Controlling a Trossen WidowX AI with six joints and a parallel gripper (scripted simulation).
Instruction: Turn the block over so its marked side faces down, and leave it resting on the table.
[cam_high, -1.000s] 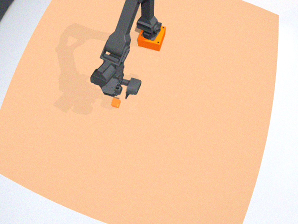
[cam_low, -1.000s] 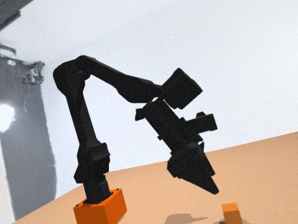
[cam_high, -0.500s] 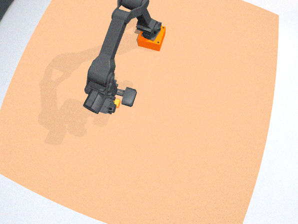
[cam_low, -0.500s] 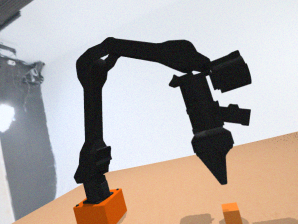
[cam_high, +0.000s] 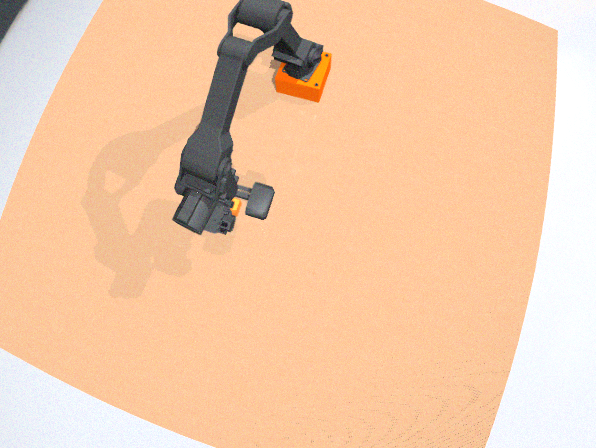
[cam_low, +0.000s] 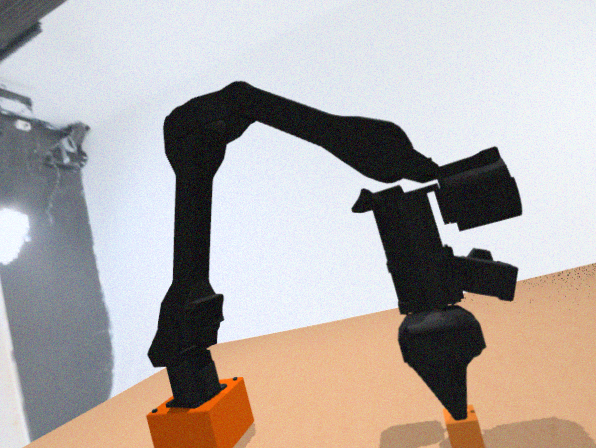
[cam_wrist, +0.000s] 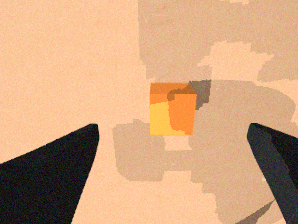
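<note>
While the pincer (cam_high: 237, 212) (cam_low: 459, 415) (cam_wrist: 176, 131) stands wide apart above the block (cam_high: 235, 206) (cam_low: 464, 432) (cam_wrist: 181, 114), inward from the left edge of the tabletop (cam_high: 380, 250) (cam_low: 325, 390) (cam_wrist: 60, 60), off-centre closing may skew it.

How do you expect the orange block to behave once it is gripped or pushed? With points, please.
The block (cam_high: 236, 206) (cam_low: 465, 434) (cam_wrist: 181, 112) looks rigid, with straight edges, so it probably won't squash. Its flat faces suggest sliding or tipping rather than rolling. Being small beside the tool (cam_wrist: 173, 131), it seems easy to lift.
</note>
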